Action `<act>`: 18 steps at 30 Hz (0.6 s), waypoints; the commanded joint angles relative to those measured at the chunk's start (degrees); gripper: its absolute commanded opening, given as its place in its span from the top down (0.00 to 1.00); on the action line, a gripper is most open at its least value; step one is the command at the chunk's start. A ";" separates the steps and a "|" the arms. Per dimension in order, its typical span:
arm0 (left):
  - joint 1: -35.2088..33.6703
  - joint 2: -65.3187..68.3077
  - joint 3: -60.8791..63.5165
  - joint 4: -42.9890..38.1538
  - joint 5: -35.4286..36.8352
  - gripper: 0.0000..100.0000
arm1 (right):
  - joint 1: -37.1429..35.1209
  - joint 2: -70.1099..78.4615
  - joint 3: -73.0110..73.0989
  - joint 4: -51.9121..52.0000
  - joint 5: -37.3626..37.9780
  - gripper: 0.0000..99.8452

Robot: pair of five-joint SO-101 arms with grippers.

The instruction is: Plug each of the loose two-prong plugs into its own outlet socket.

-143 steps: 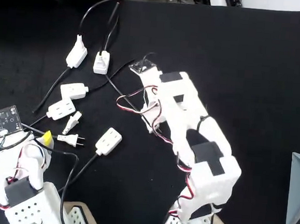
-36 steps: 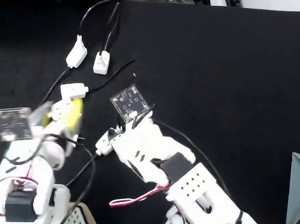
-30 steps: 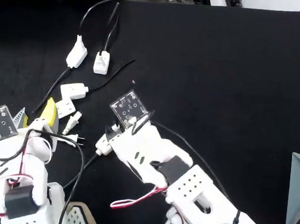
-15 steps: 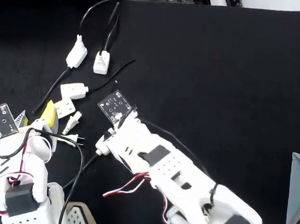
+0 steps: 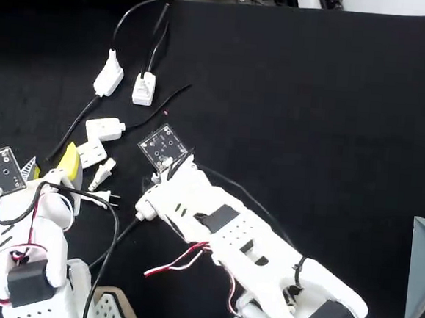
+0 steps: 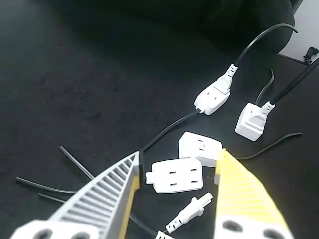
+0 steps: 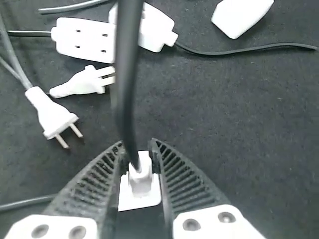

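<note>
Worktop (image 5: 332, 139): black surface that carries all the cords and fittings.
Left gripper (image 6: 178, 155): low at the near left of the worktop, fingers spread wide (one grey, one yellow) and gripping nothing. It hangs above the triple socket and the white plug.
Right gripper (image 7: 135, 149): closed narrow on a plug at the corded socket (image 7: 141, 191), with one finger pressed to each side. The black cord (image 7: 127, 74) rises out of the held plug between the fingers.
Corded socket, position: at the tip of the right arm in the high view, just right of the pronged plug (image 5: 99, 196). I cannot tell whether it is lifted off the worktop.
Pronged plug: loose and lying flat, its two pins turned toward the right gripper – not touching it.
White plug (image 6: 192, 211): loose and lying tilted between the triple socket and the pronged plug. Its blades aim past the end of the triple socket.
Triple socket (image 6: 174, 175): lies flat with slots facing up, and a black cord leaves the end nearer the left arm.
Cube tap (image 6: 199, 148): just beyond the triple socket, very close to it; contact cannot be judged. A thin black cord runs off from it.
Far socket (image 5: 109, 75): near the far edge, with a black cord at each end.
Far block (image 5: 143, 89): just right of the far socket and apart from it. Its cord runs toward the far edge.
</note>
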 commanded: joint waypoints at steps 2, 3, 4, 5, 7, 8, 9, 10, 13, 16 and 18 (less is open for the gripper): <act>-0.57 -0.26 -0.13 -0.18 0.18 0.76 | 2.11 3.12 -1.71 -1.32 0.62 0.99; -0.57 -0.26 -0.13 -0.18 0.18 0.76 | 2.02 3.91 -1.89 -1.32 0.62 0.99; -0.57 -0.26 -0.13 -0.18 0.18 0.76 | 1.85 4.44 -1.98 -1.32 0.62 0.99; -0.57 -0.26 -0.13 -0.18 0.18 0.76 | 1.85 4.88 -2.07 -1.32 0.62 0.99; -0.57 -0.26 -0.13 -0.18 0.18 0.76 | 1.85 5.05 -2.07 -1.32 0.62 0.99; -0.57 -0.26 -0.13 -0.18 0.18 0.76 | 1.85 5.05 -2.07 -1.32 0.62 0.99; -0.57 -0.26 -0.13 -0.18 0.18 0.76 | 1.76 5.05 -1.98 -1.32 0.62 0.99; -0.57 -0.26 -0.13 -0.18 0.18 0.76 | 1.58 5.05 -1.89 -1.32 0.53 0.99; -0.57 -0.26 -0.13 -0.18 0.18 0.76 | 0.97 5.49 -1.71 -1.41 0.53 0.99; -0.57 -0.26 -0.13 -0.18 0.18 0.76 | 0.97 5.49 -1.45 -1.05 0.53 0.99; -0.66 -0.26 -0.13 -0.18 0.18 0.76 | 0.79 5.49 -0.48 -1.23 0.53 0.99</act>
